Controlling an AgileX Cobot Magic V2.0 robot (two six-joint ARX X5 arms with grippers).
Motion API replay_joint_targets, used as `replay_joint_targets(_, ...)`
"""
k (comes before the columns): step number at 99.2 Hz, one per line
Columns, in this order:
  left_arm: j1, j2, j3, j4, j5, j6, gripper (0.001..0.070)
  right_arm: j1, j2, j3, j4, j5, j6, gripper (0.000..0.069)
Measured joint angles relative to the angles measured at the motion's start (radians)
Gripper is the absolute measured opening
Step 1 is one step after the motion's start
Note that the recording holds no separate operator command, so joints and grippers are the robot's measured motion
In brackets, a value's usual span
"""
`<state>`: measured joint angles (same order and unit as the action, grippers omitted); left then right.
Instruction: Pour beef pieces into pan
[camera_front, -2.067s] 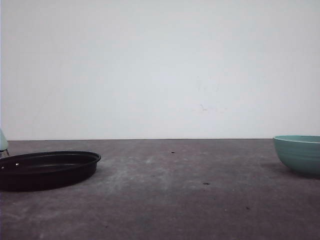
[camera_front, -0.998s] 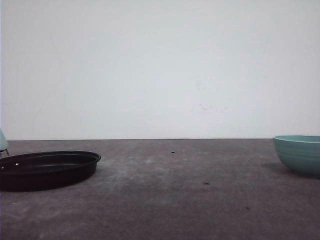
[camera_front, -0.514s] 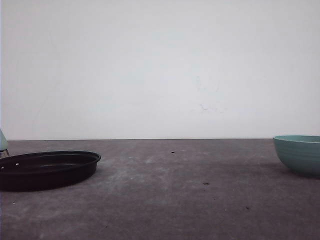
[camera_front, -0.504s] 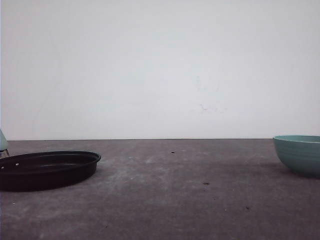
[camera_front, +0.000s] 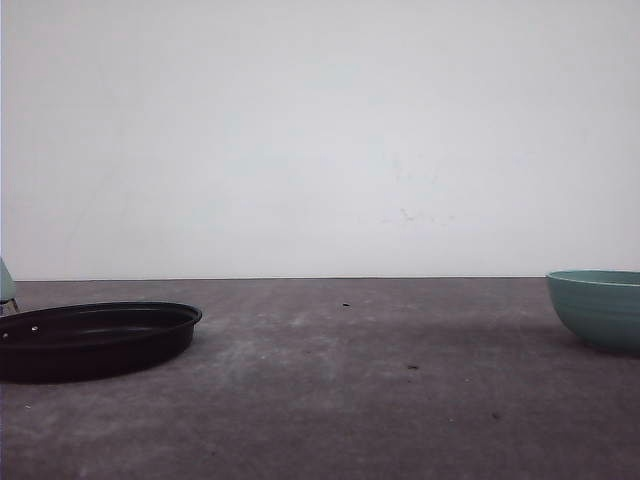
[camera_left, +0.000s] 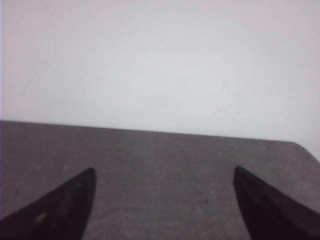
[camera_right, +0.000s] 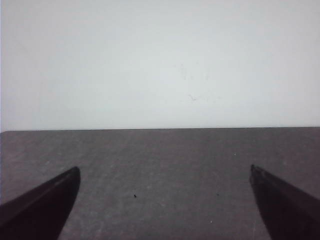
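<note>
Beef pieces are not visible from here — likely in the teal bowl at far right, well apart from the pan at left — so with left gripper and right gripper both spread and empty, grip the bowl's rim squarely first.

Shallow black pan flat on table's left side

Across the front pictures nothing moves: no object shifts, tips, appears or goes, and no arm enters. The one difference is a faint change of light on the worn dark grey tabletop, where the pale scuffed patch in the middle reads a little dimmer than it does in the earlier pictures. Whether that is a shadow or only the camera cannot be told.
</note>
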<state>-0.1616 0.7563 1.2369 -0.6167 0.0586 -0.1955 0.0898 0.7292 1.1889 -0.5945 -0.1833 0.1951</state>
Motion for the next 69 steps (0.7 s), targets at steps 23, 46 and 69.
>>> replay_joint_targets(23, 0.0, 0.011, -0.007, -0.064, -0.037, 0.037, 0.0561, 0.0, 0.079, 0.0, -0.105, 0.003, -0.009, 0.0684)
replay_joint_targets(46, 0.068, 0.074, -0.13, 0.015, -0.07, -0.026, 0.0559, 0.0, 0.153, 0.0, -0.198, 0.003, -0.013, 0.0684)
replay_joint_targets(69, 0.183, 0.174, -0.433, 0.106, 0.065, -0.237, 0.0559, 0.0, 0.16, 0.0, -0.231, 0.003, -0.017, 0.0684)
